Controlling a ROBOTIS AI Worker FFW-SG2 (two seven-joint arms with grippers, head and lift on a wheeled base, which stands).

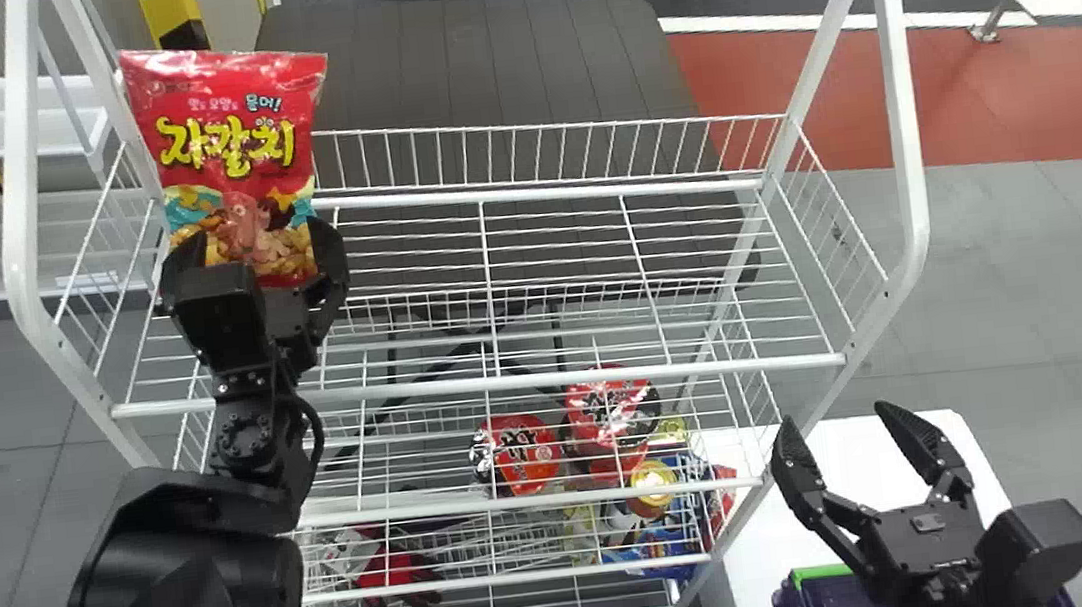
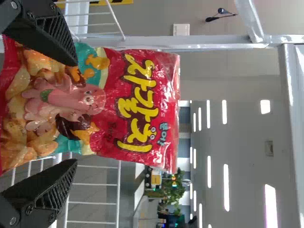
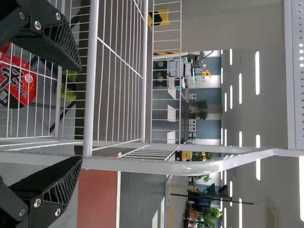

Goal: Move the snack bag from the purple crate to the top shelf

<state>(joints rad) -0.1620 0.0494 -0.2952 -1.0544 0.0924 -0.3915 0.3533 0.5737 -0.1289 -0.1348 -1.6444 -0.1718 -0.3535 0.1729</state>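
Head view: left gripper [image 1: 257,239] at the left end of the top shelf [image 1: 409,390]; fingers set wide, the snack bag [image 1: 233,145] upright between them, released. Bag contact with shelf wires: cannot tell. Right gripper [image 1: 834,415] above the purple crate [image 1: 834,606], fingers spread wide, nothing between.

Left wrist view: bag spans the space between the fingers, printed front visible. One fingertip overlaps a side edge; the other lies close by the opposite edge, contact there unclear.

Right wrist view: fingers well apart, holding nothing; wire shelving beyond.
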